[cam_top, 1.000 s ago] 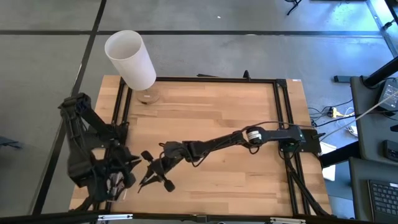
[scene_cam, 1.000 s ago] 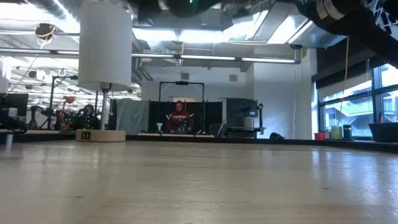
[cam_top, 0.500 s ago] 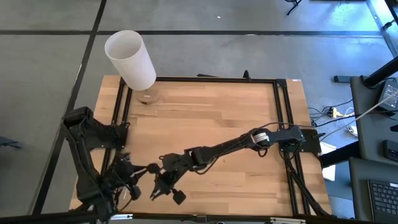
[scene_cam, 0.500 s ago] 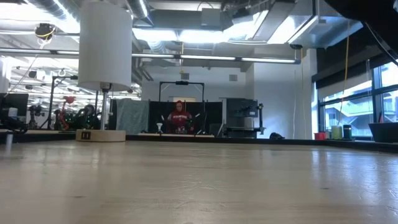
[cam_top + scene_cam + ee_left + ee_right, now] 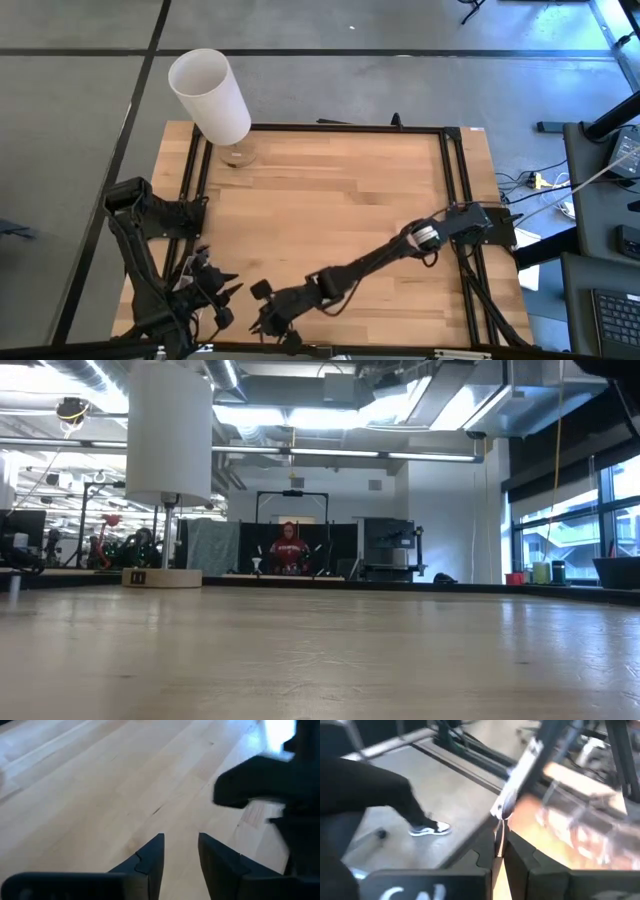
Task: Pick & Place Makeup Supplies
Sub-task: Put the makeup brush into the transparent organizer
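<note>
My right gripper [image 5: 262,325] reaches to the table's near edge, left of the middle. In the right wrist view it [image 5: 498,852] is shut on a thin makeup brush [image 5: 517,775], which shows blurred. Other makeup supplies show only as pale streaks over an orange patch [image 5: 570,830]. My left gripper [image 5: 225,300] hangs at the near left corner. Its fingers [image 5: 180,852] are open over bare wood, with nothing between them. The tall white cylinder [image 5: 210,95] stands on its round base [image 5: 237,155] at the far left. My right gripper pinches the brush's thin end [image 5: 498,834] between its two fingers. The rest of the brush, with a pale shiny part [image 5: 512,787], juts out past the fingertips and is lifted clear of the table. Blur hides which end of the brush this is.
A black frame [image 5: 450,135] runs round the wooden table top. My right arm [image 5: 380,262] lies slantwise across the near right part, and it shows dark in the left wrist view [image 5: 270,785]. Beyond the near edge a person's leg and shoe [image 5: 427,827] stand on the floor.
My right gripper has swung away from my left gripper toward the table's near edge, and its arm now lies lower across the table. My left gripper has sunk and shifted a little toward the right.
</note>
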You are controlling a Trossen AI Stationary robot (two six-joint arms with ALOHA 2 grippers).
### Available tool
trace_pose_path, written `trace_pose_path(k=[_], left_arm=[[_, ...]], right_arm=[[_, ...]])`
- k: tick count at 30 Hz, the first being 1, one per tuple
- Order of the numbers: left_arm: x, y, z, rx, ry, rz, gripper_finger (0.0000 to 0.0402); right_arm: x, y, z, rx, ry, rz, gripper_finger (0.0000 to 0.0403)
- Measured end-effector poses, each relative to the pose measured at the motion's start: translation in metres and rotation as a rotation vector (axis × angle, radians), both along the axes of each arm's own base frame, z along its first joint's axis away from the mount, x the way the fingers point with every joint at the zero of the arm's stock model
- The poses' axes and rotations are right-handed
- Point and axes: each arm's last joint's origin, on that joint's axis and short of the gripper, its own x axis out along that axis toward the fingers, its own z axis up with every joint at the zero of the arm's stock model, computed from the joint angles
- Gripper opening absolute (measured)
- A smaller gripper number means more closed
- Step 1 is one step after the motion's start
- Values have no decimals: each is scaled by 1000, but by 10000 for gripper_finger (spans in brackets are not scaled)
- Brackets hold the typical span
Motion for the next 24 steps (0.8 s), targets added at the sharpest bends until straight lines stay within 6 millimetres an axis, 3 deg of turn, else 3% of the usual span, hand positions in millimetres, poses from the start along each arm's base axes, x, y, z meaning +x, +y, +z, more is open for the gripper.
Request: trace_pose_path(k=[4, 9, 12, 15, 19, 24], left_arm=[[1, -1, 0, -13, -8, 0, 126], [3, -4, 1, -2, -52, -30, 133], [11, -1, 3, 104, -172, -53, 135], [30, 3, 2, 190, -225, -45, 135], [57, 15, 0, 214, -122, -27, 139], [87, 21, -2, 189, 13, -101, 155]], right_arm=[[-11, -21, -19, 75, 7, -88, 29], [-54, -73, 7, 228, -232, -158, 31], [-70, -91, 1, 260, -277, -182, 27], [-74, -97, -12, 246, -231, -168, 27], [-75, -96, -3, 276, -260, -126, 29], [-76, -95, -9, 283, -209, -81, 30]])
